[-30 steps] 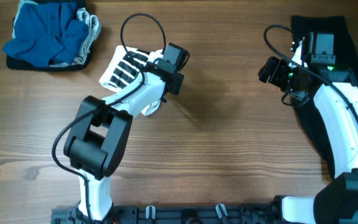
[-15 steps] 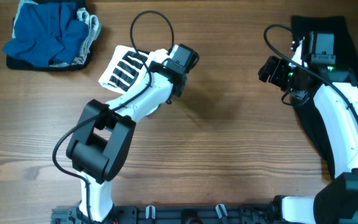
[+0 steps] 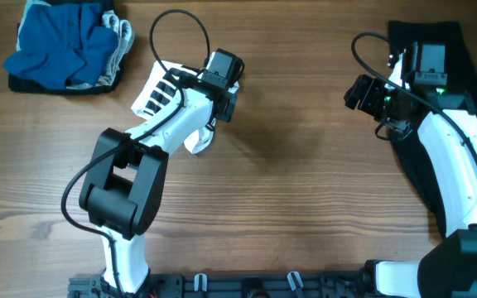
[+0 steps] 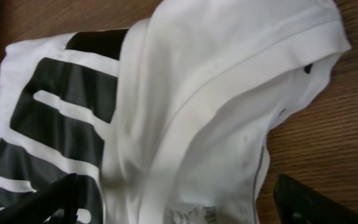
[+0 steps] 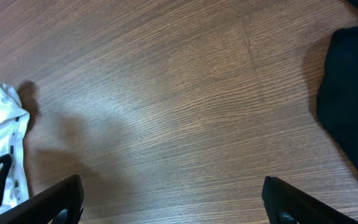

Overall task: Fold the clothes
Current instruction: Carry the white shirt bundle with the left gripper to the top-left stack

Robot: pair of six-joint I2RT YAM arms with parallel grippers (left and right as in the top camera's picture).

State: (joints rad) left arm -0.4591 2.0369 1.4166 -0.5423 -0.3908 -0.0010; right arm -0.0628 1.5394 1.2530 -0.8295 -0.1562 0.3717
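Toward the far side of the table point(image 3: 305, 207), left of centre, the white shirt point(image 3: 151, 95) lies bunched, its black bars showing beside the left arm, which crosses over it. The left wrist view looks straight down on that shirt point(image 4: 216, 112): a hemmed edge is folded back over the printed part, with bare wood at the right. The left claw point(image 4: 182, 202) is spread wide, its dark tips just in at the two lower corners, and has hold of nothing; whether the tips touch the cloth cannot be told. The right claw point(image 5: 173, 205) is likewise wide open and empty, hanging over bare wood, well apart from the shirt, whose edge shows at the left of its view. A black garment point(image 3: 462, 58) lies at the far right under the right arm. At the far left corner sits a heap with a blue garment point(image 3: 65, 45) on top, grey cloth point(image 3: 124, 37) at its right edge and black beneath.
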